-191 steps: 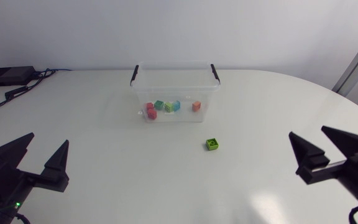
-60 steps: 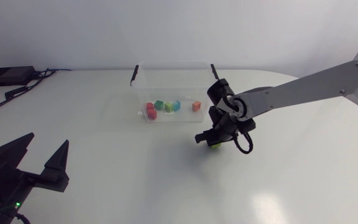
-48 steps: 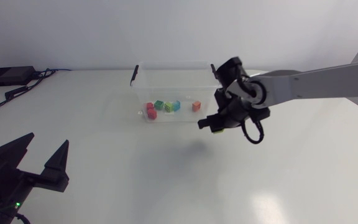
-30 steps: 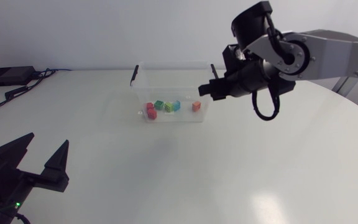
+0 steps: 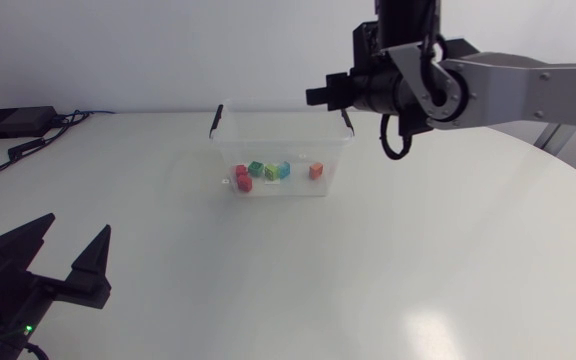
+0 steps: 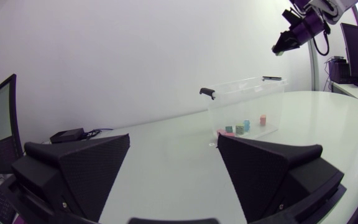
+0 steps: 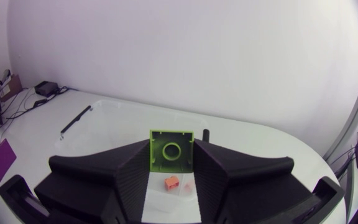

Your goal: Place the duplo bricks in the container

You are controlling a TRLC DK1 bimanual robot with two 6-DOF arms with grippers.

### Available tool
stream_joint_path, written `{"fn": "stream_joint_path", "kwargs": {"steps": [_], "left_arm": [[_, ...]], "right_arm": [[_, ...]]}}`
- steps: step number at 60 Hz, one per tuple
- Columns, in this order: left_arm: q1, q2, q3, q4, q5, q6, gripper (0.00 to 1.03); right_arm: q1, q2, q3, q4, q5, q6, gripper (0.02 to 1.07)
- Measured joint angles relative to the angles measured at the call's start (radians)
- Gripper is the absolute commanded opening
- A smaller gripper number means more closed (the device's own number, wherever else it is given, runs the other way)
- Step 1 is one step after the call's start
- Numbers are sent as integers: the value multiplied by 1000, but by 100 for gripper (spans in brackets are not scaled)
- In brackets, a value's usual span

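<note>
The right end effector [image 5: 318, 96] grips the green brick [image 7: 171, 150] by its flat opposite sides, a sensible hold for something light, rigid and probably slick, with the container [image 5: 268, 150] below it.

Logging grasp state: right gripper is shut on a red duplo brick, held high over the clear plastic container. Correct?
Not red. The right gripper is shut on a lime-green square duplo brick, as the right wrist view shows. The rest stands: it is held high over the clear plastic container.

I see a white, rounded table [image 5: 448, 260] before a plain white wall [image 5: 118, 50]; soft light shines on its top.
</note>
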Motion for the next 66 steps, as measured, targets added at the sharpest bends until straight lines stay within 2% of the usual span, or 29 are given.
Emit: {"fn": "stream_joint_path", "kwargs": {"steps": [8, 18, 24, 26, 28, 32, 34, 52, 66], "left_arm": [[0, 0, 0, 0, 0, 0, 99], [0, 0, 0, 0, 0, 0, 99], [0, 0, 0, 0, 0, 0, 99], [0, 0, 0, 0, 0, 0, 99], [0, 0, 0, 0, 0, 0, 99], [0, 0, 0, 0, 0, 0, 99], [0, 0, 0, 0, 0, 0, 99], [0, 0, 0, 0, 0, 0, 99], [0, 0, 0, 0, 0, 0, 99]], "right_arm": [[4, 121, 60, 0, -12, -26, 10], [5, 174, 100, 0, -20, -30, 11], [4, 183, 134, -2, -23, -30, 18], [4, 190, 154, -7, -23, -30, 25], [4, 198, 172, -13, -19, -30, 42], [4, 219, 219, -72, 4, -30, 93], [4, 230, 243, -106, 8, -29, 100], [1, 249, 275, -185, 16, -29, 102], [-65, 130, 279, -334, 65, -28, 102]]}}
